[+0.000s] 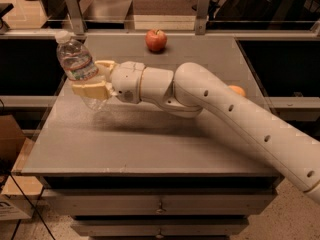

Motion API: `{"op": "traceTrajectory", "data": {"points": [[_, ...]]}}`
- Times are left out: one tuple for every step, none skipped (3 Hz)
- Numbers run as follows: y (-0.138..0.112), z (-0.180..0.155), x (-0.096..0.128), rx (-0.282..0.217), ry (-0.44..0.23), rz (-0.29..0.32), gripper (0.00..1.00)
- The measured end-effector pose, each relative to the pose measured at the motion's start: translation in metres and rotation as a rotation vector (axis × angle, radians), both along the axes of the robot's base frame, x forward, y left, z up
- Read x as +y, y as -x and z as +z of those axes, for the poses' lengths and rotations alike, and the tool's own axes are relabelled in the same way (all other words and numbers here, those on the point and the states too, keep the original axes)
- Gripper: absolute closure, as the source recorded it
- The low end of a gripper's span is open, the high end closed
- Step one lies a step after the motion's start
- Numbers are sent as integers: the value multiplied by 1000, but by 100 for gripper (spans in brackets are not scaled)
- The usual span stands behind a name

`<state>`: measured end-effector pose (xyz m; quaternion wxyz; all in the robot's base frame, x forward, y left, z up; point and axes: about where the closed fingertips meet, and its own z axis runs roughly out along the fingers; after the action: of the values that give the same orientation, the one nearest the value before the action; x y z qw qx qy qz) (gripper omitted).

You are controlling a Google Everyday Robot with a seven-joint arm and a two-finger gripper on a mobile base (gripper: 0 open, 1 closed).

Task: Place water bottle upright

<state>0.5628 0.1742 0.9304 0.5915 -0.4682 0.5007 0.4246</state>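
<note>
The water bottle [76, 61] is a small clear crinkled plastic bottle with a white cap and a pale label band. It is held nearly upright, cap up and leaning slightly left, above the left part of the grey table [150, 139]. My gripper [94, 78] is shut on its lower half, cream fingers [90, 89] on either side. The bottle's base looks a little above the table surface, hidden partly by the fingers. My white arm reaches in from the lower right.
A red apple [156, 40] stands at the back middle of the table. An orange fruit [237, 90] peeks out behind my arm at the right. A metal rail runs behind the table. A cardboard box [12, 149] sits on the floor at the left. Drawers are below.
</note>
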Motion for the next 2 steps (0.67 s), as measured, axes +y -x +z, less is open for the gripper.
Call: {"op": "traceTrajectory", "data": {"points": [[2,-6,2,6,-6,0,100],[2,-11,2,4,-15,-15,82]]}}
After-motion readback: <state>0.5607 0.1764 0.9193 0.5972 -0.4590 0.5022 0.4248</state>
